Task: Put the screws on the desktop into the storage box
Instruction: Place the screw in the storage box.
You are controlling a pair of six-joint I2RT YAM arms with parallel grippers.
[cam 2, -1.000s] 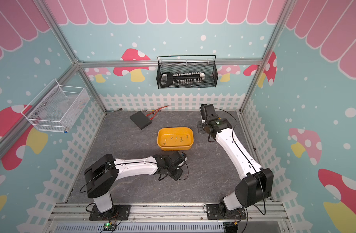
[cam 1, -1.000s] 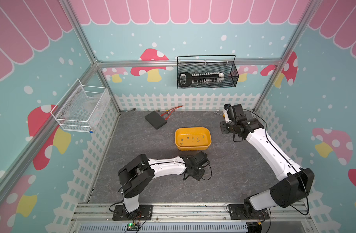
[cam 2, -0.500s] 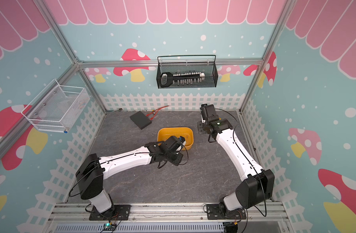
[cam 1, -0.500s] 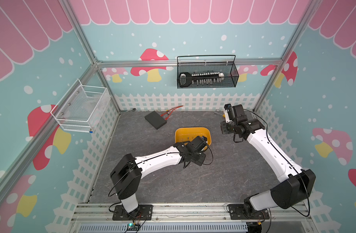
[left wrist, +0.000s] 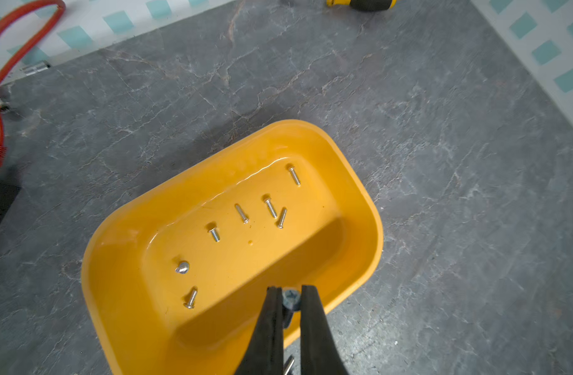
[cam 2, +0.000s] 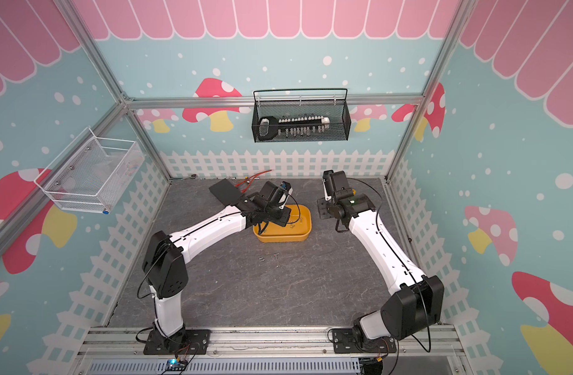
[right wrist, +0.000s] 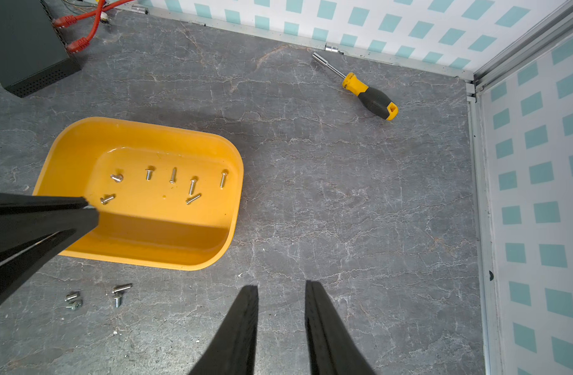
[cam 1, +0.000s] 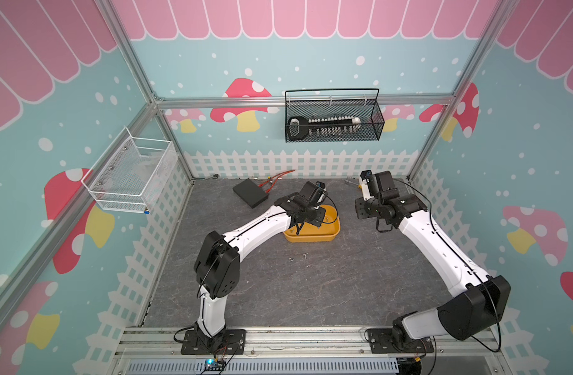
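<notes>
Left pincer [left wrist: 290, 290] closed on one screw [left wrist: 291, 298], over the box's [left wrist: 356, 207] left end — seven screws [left wrist: 270, 207] lie inside. Right pincer [right wrist: 281, 285] part open, empty, right of the box — four loose screws [right wrist: 122, 287] on the table [right wrist: 343, 194] at its near side.

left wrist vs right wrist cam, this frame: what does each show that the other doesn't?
Left wrist only: a clear look at the held screw, pinched in the left gripper over the storage box.
Right wrist only: the right gripper, jaws apart and empty; the whole screwdriver; the four loose screws together on the desktop beside the box.
Both: the box with seven screws lying in it, and the left gripper's fingers.
</notes>
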